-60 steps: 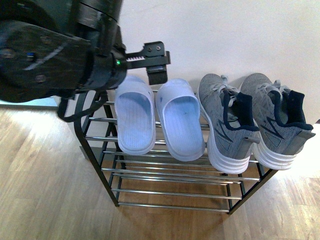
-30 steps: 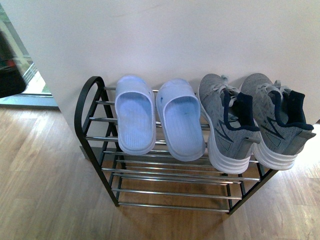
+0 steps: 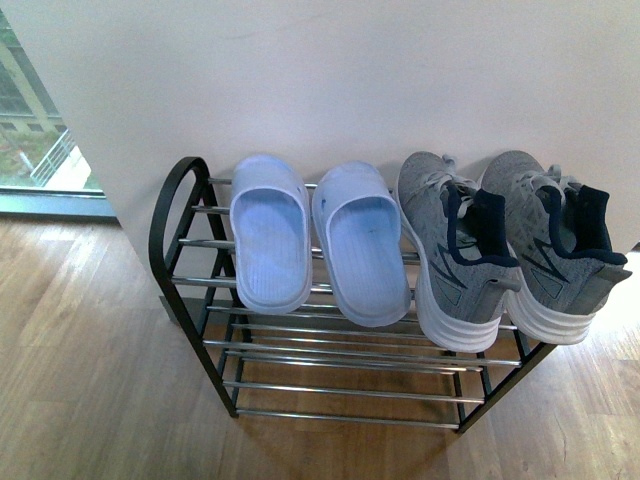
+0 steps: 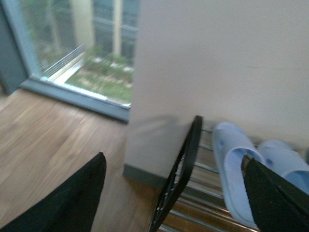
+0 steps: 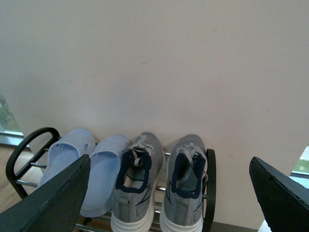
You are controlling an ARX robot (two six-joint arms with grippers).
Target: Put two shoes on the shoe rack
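Sneakers on the top tier of the shoe rack (image 3: 180, 260), side by side at its right end, toes toward the white wall (image 3: 330, 70), heels toward the camera. Left sneaker (image 3: 450, 250) just beside the right sneaker (image 3: 555, 245), soles resting on the chrome rods, heels overhanging the front rod a little. Grey mesh, thick white soles, dark navy collars, grey laces. Pale blue slippers (image 3: 315, 240) on the same tier, filling the left part; nearer slipper close to the left sneaker. Lower tiers of rods visible beneath. Rack standing on a wooden floor (image 3: 80, 350) against the wall, window (image 3: 30, 140) off to the left.

No arm in the front view. Left gripper (image 4: 174, 193) spread wide, two dark fingers (image 4: 72, 203) at the frame edges with nothing between them, looking at the rack's curved black end and the slippers; picture somewhat blurred. Right gripper (image 5: 169, 198) likewise spread wide and empty, fingers (image 5: 48, 203) framing both sneakers from well apart, facing the rack and wall.
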